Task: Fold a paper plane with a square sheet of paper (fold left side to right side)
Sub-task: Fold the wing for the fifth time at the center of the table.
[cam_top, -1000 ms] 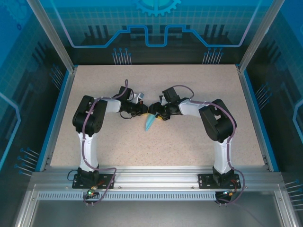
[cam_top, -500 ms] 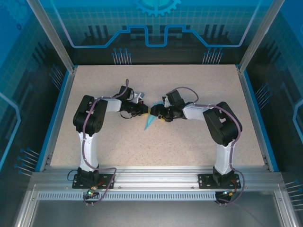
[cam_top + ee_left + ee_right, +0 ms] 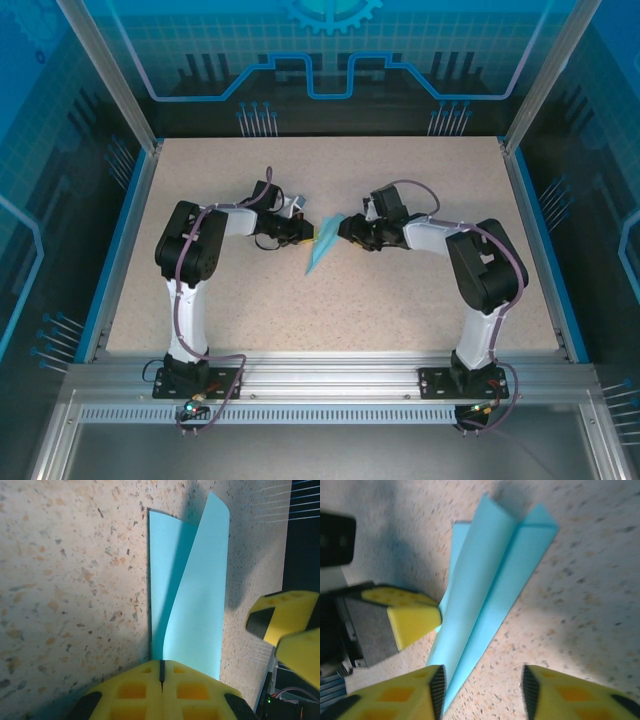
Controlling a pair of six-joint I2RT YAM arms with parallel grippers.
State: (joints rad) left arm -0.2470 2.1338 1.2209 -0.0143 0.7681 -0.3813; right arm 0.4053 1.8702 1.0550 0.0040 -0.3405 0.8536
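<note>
Top external, from above: near the middle of the speckled bench (image 3: 400,300), a little toward its far half — paper plane (image 3: 319,252), light blue and narrow, slanting from upper right down to lower left. At its upper end on the left, left tool (image 3: 304,233). Just beside that same end on the right, right tool (image 3: 337,228). Both arms bent inward toward each other.

Left wrist: left tool (image 3: 161,672) closed, yellow fingers (image 3: 200,692) pressed together with only a thin seam between them, clamped on the near end of the paper plane (image 3: 192,610). Ahead of the fingers, two long layers of blue: lower one flat on the bench (image 3: 75,580), upper one curling up and away to the right, casting a shadow. At the right edge, yellow tips of the right tool (image 3: 272,639), clear of the paper.

Right wrist: right tool (image 3: 483,680) about half open, gripping nothing, one yellow finger at each bottom corner. Between and beyond them, paper plane (image 3: 492,585) with a raised centre ridge and flaps spreading to either side — narrow end running down close by the left-hand finger. Against its left edge, one yellow fingertip of the left tool (image 3: 415,620).
</note>
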